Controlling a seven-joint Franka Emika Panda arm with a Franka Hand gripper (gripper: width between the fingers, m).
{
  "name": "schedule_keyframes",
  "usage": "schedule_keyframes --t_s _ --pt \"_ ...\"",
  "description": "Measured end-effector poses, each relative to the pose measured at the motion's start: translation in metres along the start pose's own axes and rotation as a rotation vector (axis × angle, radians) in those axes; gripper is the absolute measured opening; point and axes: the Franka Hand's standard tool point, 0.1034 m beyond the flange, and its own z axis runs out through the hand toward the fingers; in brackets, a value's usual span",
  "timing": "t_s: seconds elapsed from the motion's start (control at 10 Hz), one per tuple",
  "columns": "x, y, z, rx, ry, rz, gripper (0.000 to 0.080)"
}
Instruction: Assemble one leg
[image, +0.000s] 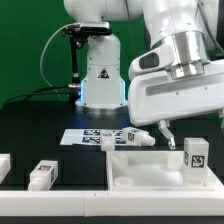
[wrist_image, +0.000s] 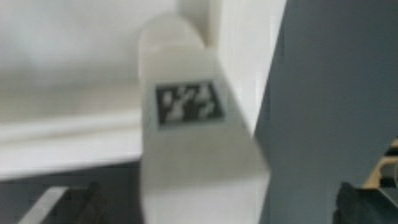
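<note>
A white leg (image: 140, 138) with a square tag lies tilted on the black table, just behind the large white panel (image: 130, 172). My gripper (image: 160, 130) hangs right over a second leg. In the wrist view the leg (wrist_image: 192, 100) runs lengthwise between my fingers. The gripper (wrist_image: 210, 205) is open, and both dark fingertips (wrist_image: 45, 205) stand apart from the leg with dark gaps on each side. This second leg (image: 195, 152) stands upright on the panel at the exterior view's right. Another leg (image: 42, 175) lies at the front left.
The marker board (image: 90, 135) lies flat behind the panel, next to the tilted leg. One more white block (image: 4, 164) shows at the exterior view's left edge. The robot base (image: 100, 75) stands at the back. The panel's raised rim (wrist_image: 71, 125) fills one side of the wrist view.
</note>
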Motion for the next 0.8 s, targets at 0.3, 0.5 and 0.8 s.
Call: schedule_keyframes --t_s 0.3,0.5,0.8 --pt "0.0 0.007 0.0 0.023 -0.211 0.088 0.0649" --pt "-0.002 0.005 0.0 0.033 -0.251 0.084 0.0649" --pt "0.005 0.01 0.001 -0.048 -0.305 0.102 0.0649"
